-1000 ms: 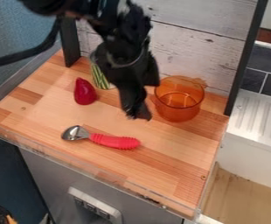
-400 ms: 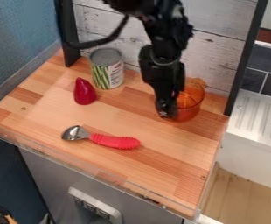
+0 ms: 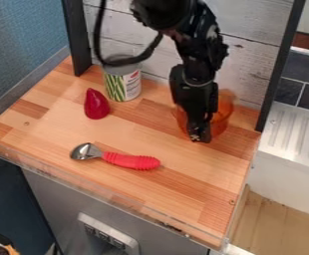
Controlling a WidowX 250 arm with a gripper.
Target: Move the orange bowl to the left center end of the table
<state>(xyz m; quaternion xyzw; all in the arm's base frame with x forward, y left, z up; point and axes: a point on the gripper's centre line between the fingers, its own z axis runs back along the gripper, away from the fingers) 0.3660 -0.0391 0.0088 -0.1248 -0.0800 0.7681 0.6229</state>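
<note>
In the camera view, find the orange bowl (image 3: 223, 112) upright at the back right of the table (image 3: 190, 184), near the pale plank wall (image 3: 253, 60), partly hidden behind the gripper (image 3: 198, 133). Impossible to tell from here whether released, clenched or grasping the bowl. Judge the step in hand as securing a hold on the rim. To do so well, line up with one side of the wall, go deep enough for a firm bite, and squeeze only moderately, for fear of tipping or skidding the bowl. Check the hold with a small lift, then raise clear and carry level towards the left end, midway between back and front. Pass high over the dark red cone-shaped piece (image 3: 96, 104) and set down gently beyond, without brushing the can (image 3: 122, 84). Count one bowl, one can, one cone-shaped piece, and one spoon with a red handle (image 3: 131, 161); four loose things in all, plus one gripper.
</note>
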